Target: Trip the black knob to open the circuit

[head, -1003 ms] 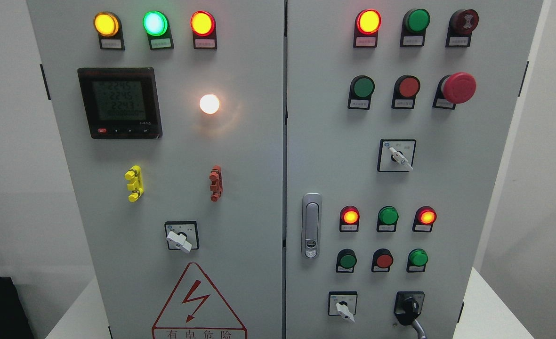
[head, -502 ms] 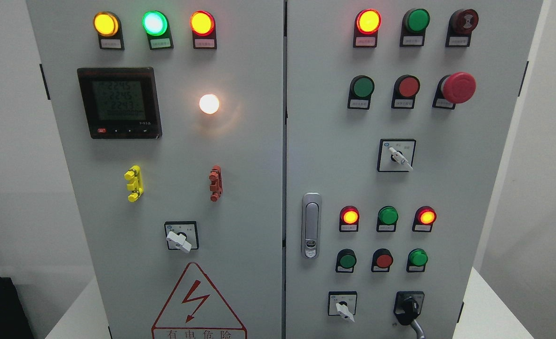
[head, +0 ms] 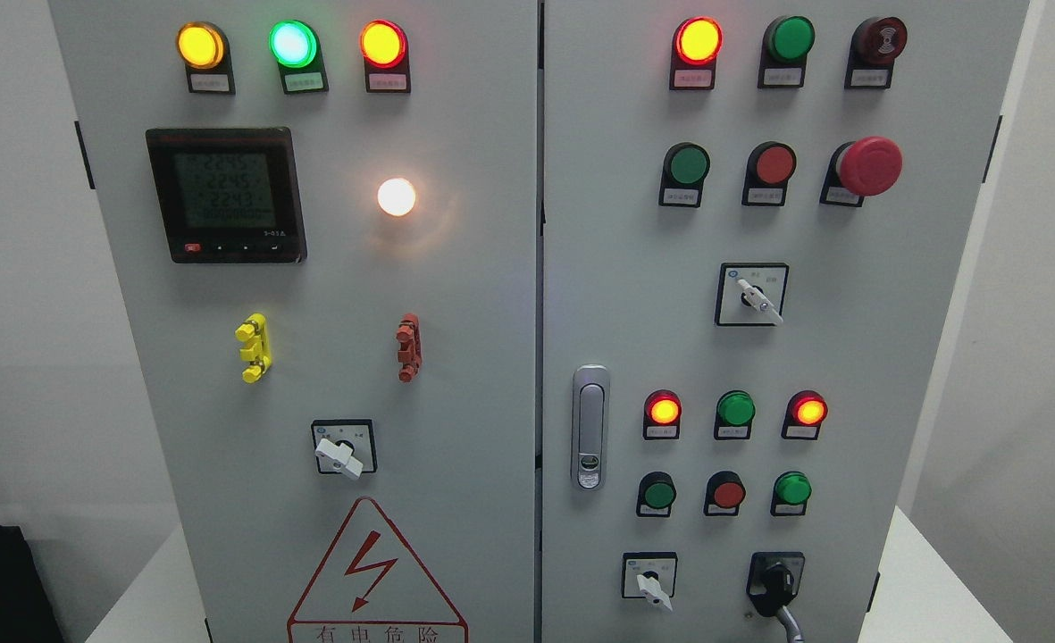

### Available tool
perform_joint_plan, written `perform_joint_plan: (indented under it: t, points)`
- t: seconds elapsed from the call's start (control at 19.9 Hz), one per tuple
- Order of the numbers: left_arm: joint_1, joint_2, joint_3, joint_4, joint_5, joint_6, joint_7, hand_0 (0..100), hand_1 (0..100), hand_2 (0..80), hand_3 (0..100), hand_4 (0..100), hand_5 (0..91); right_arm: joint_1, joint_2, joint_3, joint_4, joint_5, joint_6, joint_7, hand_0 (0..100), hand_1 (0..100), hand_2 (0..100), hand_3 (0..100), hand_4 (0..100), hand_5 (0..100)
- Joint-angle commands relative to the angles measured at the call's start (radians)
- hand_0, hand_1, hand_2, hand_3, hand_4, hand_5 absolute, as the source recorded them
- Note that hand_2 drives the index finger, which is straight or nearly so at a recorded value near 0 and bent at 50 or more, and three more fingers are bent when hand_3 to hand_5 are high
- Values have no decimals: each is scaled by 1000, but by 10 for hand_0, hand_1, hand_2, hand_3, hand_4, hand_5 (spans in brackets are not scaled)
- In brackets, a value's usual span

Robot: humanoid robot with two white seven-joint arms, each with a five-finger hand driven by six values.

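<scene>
The black knob (head: pixel 775 580) sits on its black plate at the lower right of the grey cabinet's right door (head: pixel 849 357). Its grip points down and to the left. A short grey curved piece (head: pixel 790 623) runs from under the knob to the bottom edge of the picture; I cannot tell what it is. Neither of my hands nor arms shows anywhere in the head view.
Left of the black knob is a white selector switch (head: pixel 653 585), with rows of red and green lamps above. A red mushroom stop button (head: pixel 868 166) stands out at the upper right and a door latch (head: pixel 590 427) beside the seam. The left door carries a meter (head: pixel 226 194) and a warning triangle (head: pixel 375 572).
</scene>
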Motion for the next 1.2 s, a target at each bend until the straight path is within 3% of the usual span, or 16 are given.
perform_joint_plan:
  t: [0.0,1.15]
  points:
    - [-4,0,2,0,2,-3,0,120,389,0,0,0,0,-26,6,36,-26,3,-18,18,0,0,65,1000,1000,1000]
    - [-2,0,2,0,2,-2,0,120,389,0,0,0,0,-26,15,57,-38,3,-31,22,0,0,75,1000,1000,1000]
